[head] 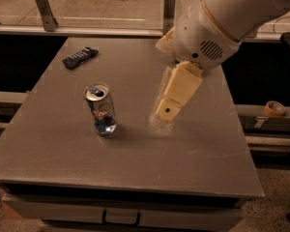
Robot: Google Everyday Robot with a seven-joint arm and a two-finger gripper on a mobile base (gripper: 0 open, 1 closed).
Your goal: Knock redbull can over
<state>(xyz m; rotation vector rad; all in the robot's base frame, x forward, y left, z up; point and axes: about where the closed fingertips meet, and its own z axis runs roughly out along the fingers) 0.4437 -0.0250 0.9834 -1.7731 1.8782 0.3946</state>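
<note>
The redbull can point(101, 109) stands upright on the grey table point(63, 144), left of centre, its shiny silver top facing up. My gripper point(165, 115) hangs from the large white arm point(222, 18) and points down at the table. Its cream tip is well above the tabletop, to the right of the can, about a can's height away and not touching it.
A flat dark remote point(80, 57) lies at the back left of the table. A roll of tape point(273, 108) sits on a ledge off the table's right side. A rail with posts runs behind the table. The green-and-white can is hidden behind the arm.
</note>
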